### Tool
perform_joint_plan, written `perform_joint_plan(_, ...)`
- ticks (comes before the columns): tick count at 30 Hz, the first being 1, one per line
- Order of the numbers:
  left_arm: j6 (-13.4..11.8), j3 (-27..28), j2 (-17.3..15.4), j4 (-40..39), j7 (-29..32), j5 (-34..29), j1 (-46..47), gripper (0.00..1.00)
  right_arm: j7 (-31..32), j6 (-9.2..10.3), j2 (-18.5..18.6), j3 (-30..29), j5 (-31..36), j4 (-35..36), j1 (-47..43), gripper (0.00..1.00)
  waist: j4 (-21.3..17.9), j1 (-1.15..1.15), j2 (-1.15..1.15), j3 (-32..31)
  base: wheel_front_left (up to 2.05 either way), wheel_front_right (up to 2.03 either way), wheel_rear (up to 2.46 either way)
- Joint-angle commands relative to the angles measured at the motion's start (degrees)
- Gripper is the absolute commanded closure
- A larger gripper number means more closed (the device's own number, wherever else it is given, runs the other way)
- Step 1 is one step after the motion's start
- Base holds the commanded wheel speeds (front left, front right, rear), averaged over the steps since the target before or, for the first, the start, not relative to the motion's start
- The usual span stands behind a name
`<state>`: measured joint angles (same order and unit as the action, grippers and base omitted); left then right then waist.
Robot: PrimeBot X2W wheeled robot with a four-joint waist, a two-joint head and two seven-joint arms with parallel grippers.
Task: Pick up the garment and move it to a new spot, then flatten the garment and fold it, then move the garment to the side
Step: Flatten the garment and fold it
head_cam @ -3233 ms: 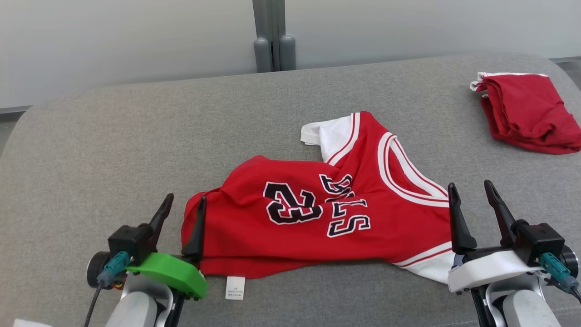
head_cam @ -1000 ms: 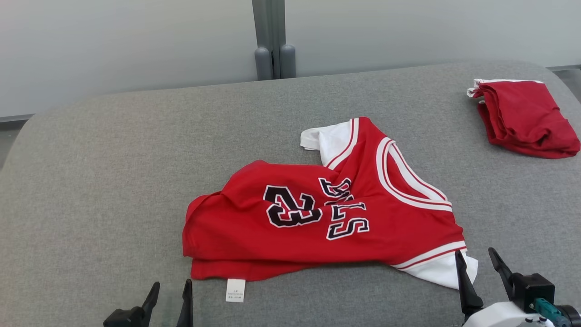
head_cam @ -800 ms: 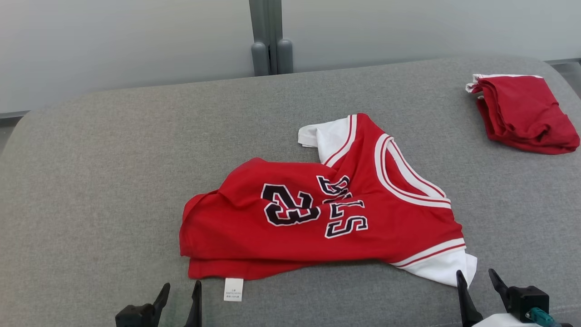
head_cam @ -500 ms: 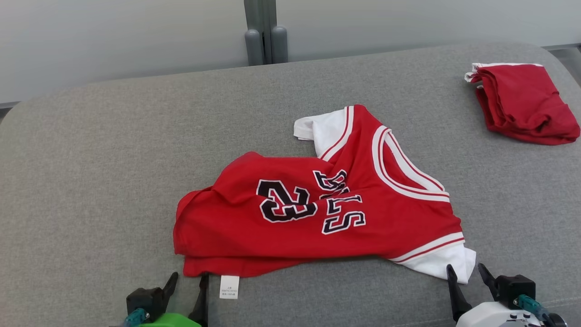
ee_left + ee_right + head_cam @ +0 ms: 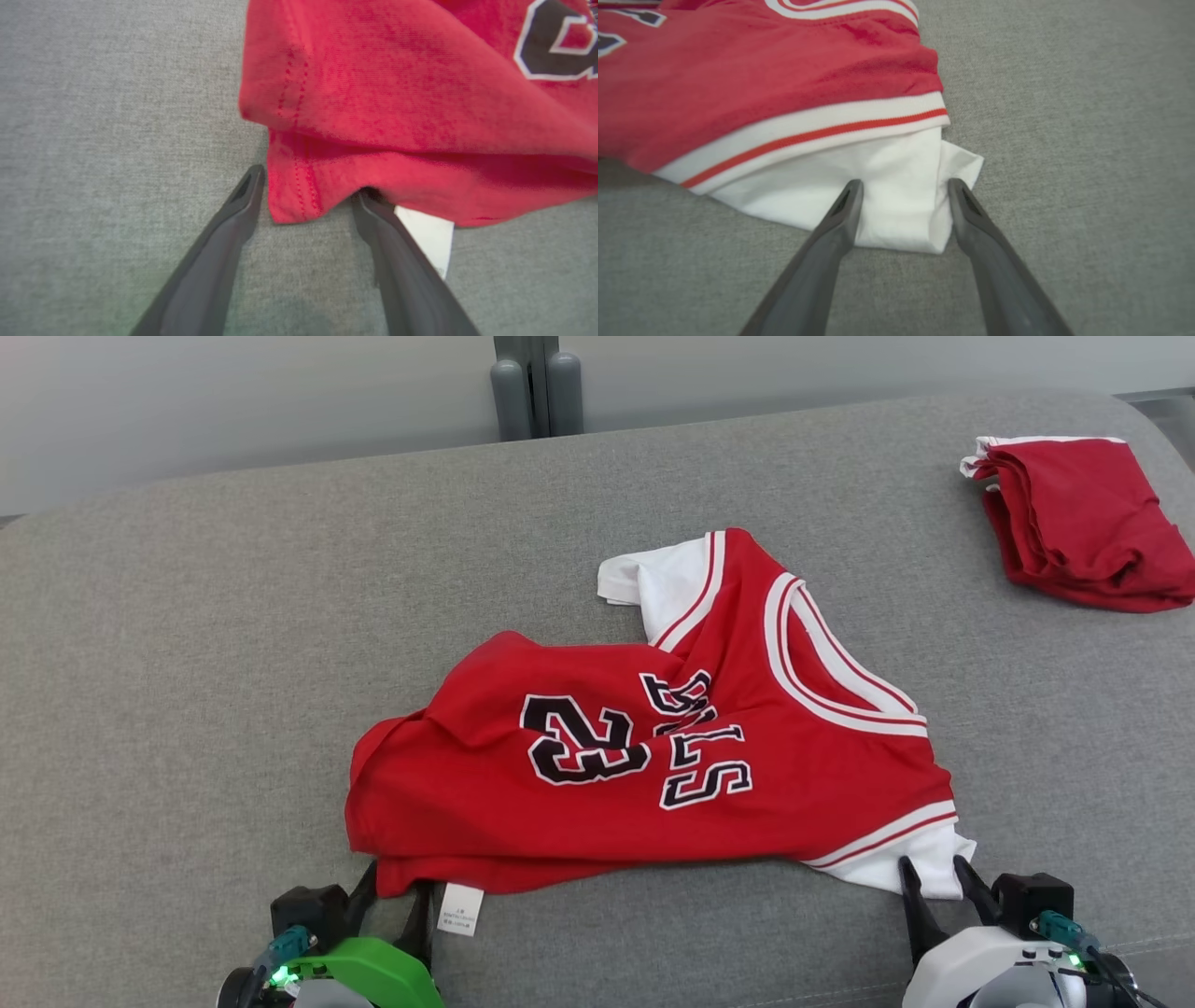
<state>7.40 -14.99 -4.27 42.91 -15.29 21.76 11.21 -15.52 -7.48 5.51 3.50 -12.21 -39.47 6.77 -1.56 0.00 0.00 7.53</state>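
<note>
The garment [image 5: 653, 756] is a red jersey with white trim and black number 23, lying crumpled in the middle of the grey padded surface [image 5: 187, 663]. My left gripper [image 5: 397, 887] stands open at its near left corner. In the left wrist view the left gripper [image 5: 309, 184] straddles the red hem corner [image 5: 294, 196], beside a white care label [image 5: 427, 238]. My right gripper [image 5: 931, 870] is open at the near right corner. The right wrist view shows the right gripper [image 5: 904, 183] with its fingers on either side of the white sleeve [image 5: 822, 186].
A second red garment [image 5: 1083, 523] lies folded at the far right of the surface. A grey post [image 5: 537, 383] stands against the pale wall behind the rounded far edge. Bare grey padding stretches to the left of the jersey.
The head camera has tilted down. Both grippers have advanced to the garment's near edge: the left now straddles the red hem corner, the right the white sleeve. The jaws have narrowed slightly.
</note>
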Motion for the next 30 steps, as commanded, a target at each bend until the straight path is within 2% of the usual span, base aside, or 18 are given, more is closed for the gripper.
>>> perform_joint_plan(1, 0.13, -0.75, 0.18, 0.51, 0.29, 0.60, 0.54, 1.00, 0.73, -0.04, -0.62, 0.98, -0.66, -1.51, 0.56, 1.00, 0.06, 0.00, 0.00, 0.25, 0.00, 0.00, 0.00)
perform_joint_plan(7, 0.08, -0.16, -0.93, -4.28, 0.16, 1.70, -1.13, 1.00, 0.44, -0.03, -0.06, 1.85, -2.14, 2.16, 0.41, 1.00, 0.18, 0.00, 0.00, -0.09, 0.00, 0.00, 0.00)
perform_joint_plan(12, 0.07, 0.95, -1.86, -13.50, 0.15, 2.67, -3.94, 1.00, 0.37, -0.03, 0.96, 1.80, -2.68, 11.40, -1.82, 1.00, 0.18, 0.00, 0.00, -0.67, 0.00, 0.00, 0.00)
perform_joint_plan(18, 0.07, -0.85, -4.70, -22.28, 0.70, 4.90, -3.10, 1.00, 0.36, -0.02, 2.63, 3.48, -2.98, 21.06, -0.08, 1.00, 0.07, 0.00, 0.00, -1.49, 0.00, 0.00, 0.00)
perform_joint_plan(25, 0.06, -2.77, -10.73, -30.68, 7.62, 6.14, 6.45, 1.00, 2.29, -0.02, 5.76, 6.78, -6.87, 24.87, 10.65, 1.00, -0.05, 0.00, 0.00, -0.46, 0.00, 0.00, 0.00)
perform_joint_plan(30, 0.06, -3.80, -13.63, -32.57, 12.83, 9.57, 16.86, 1.00, 5.63, -0.02, 7.31, 7.80, -9.75, 22.86, 21.72, 1.00, 0.05, 0.00, 0.00, 3.06, 0.00, 0.00, 0.00)
